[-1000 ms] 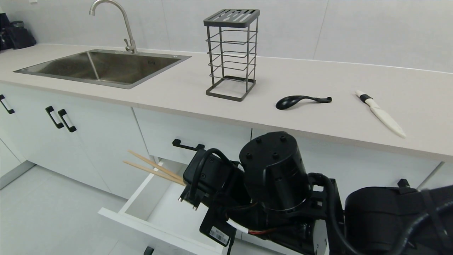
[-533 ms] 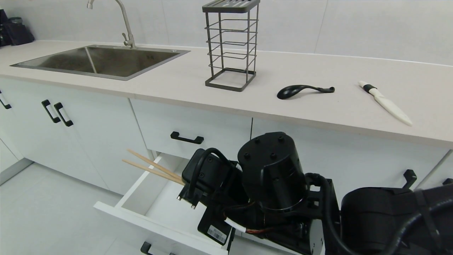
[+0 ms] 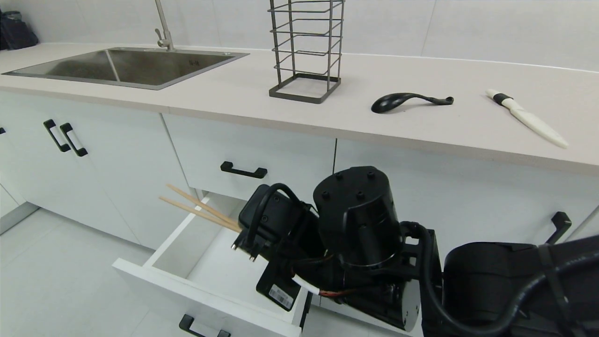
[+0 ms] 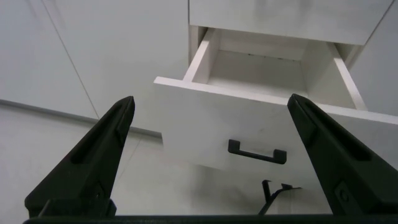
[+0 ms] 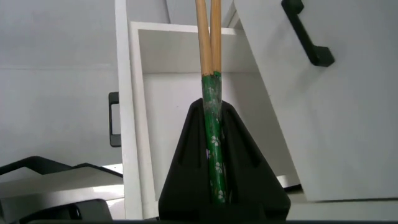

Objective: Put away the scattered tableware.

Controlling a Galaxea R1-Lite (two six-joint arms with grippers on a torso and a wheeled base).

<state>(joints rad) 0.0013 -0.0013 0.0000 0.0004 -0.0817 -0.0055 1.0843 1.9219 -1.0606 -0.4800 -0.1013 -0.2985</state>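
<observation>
My right gripper [image 5: 212, 115] is shut on a pair of wooden chopsticks [image 5: 207, 37] by their green patterned ends. In the head view the chopsticks [image 3: 199, 211] stick out to the left over the open white drawer [image 3: 187, 290] below the counter. A black spoon [image 3: 407, 100] and a white knife [image 3: 529, 119] with a black band lie on the countertop to the right. My left gripper [image 4: 210, 102] stands open and holds nothing, low in front of the drawer front [image 4: 205, 124] with its black handle [image 4: 257, 151].
A dark wire rack [image 3: 304, 51] stands on the counter beside a steel sink [image 3: 126, 65]. A shut drawer with a black handle [image 3: 243, 170] sits just above the open one. White cabinet doors lie to the left.
The head view has shifted, so the counter sits higher in the picture. The right gripper keeps hold of the chopsticks over the open drawer.
</observation>
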